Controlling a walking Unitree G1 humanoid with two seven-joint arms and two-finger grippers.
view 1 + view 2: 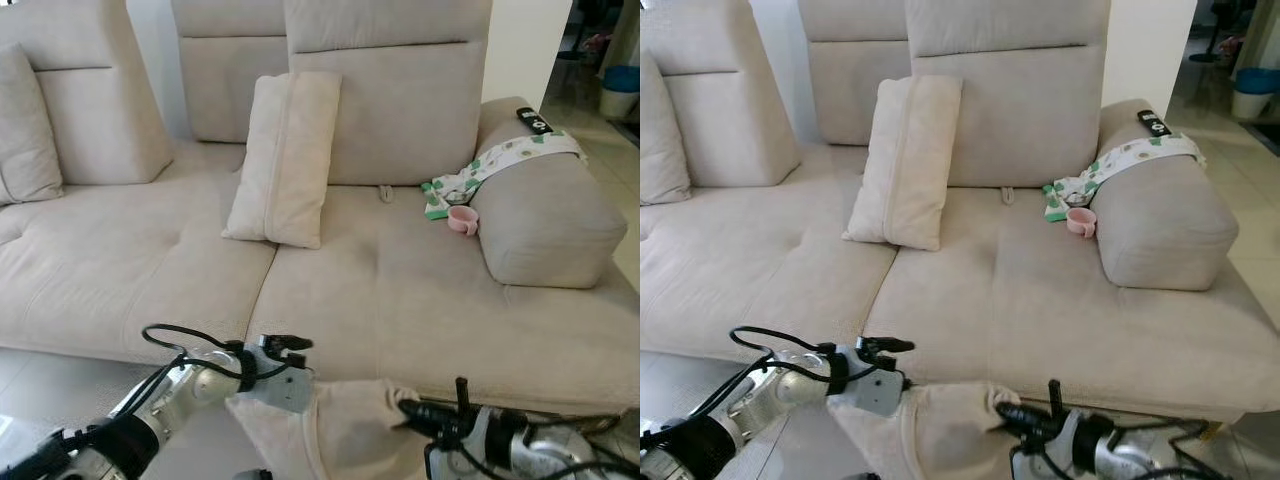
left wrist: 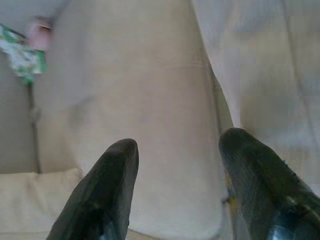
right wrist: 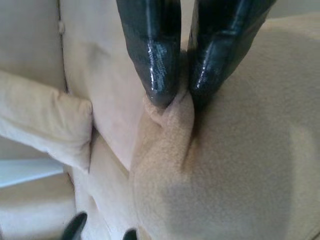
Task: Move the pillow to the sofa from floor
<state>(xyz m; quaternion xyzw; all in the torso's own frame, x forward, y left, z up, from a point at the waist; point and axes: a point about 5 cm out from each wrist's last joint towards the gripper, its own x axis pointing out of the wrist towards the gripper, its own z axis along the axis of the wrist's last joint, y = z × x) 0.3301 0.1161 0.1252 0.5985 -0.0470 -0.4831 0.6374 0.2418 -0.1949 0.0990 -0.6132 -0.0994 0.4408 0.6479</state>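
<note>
A beige pillow (image 1: 345, 430) hangs just in front of the sofa's (image 1: 400, 290) front edge, at the bottom centre of the eye views. My right gripper (image 1: 408, 408) is shut on the pillow's upper right corner; in the right wrist view its fingers (image 3: 161, 75) pinch a fold of the fabric (image 3: 170, 130). My left gripper (image 1: 292, 350) sits at the pillow's upper left edge, open. In the left wrist view its fingers (image 2: 112, 180) stand apart over the sofa seat (image 2: 150, 100) with nothing between them.
A second pillow (image 1: 285, 155) leans upright against the backrest. A pink cup (image 1: 462, 219) and a green-patterned cloth (image 1: 500, 160) lie by the right armrest (image 1: 550, 220), with a black remote (image 1: 533, 120) on top. Another cushion (image 1: 25, 130) stands far left.
</note>
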